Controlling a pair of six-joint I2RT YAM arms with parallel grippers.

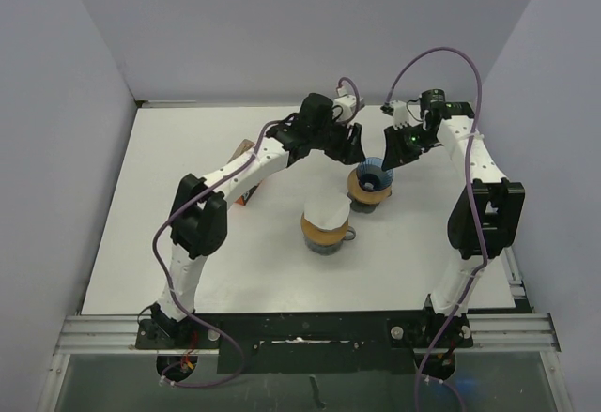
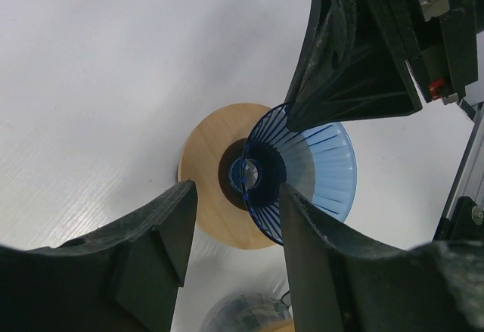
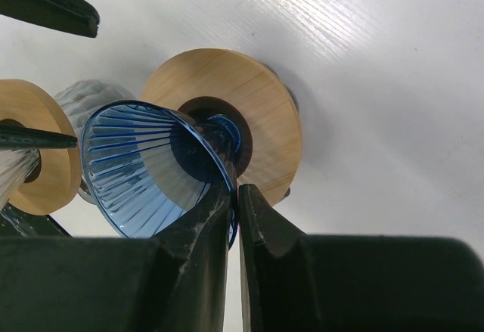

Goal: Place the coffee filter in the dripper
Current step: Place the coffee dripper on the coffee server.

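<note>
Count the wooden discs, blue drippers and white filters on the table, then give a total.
wooden discs: 2
blue dripper: 1
white filter: 1
Total: 4

We see a white tabletop [image 1: 141, 243] carrying two glass vessels with wooden collars near its centre, the rear vessel [image 1: 364, 198] just beside the front vessel [image 1: 327, 239], and a small brown box [image 1: 243, 152] to their left, partly hidden.
</note>
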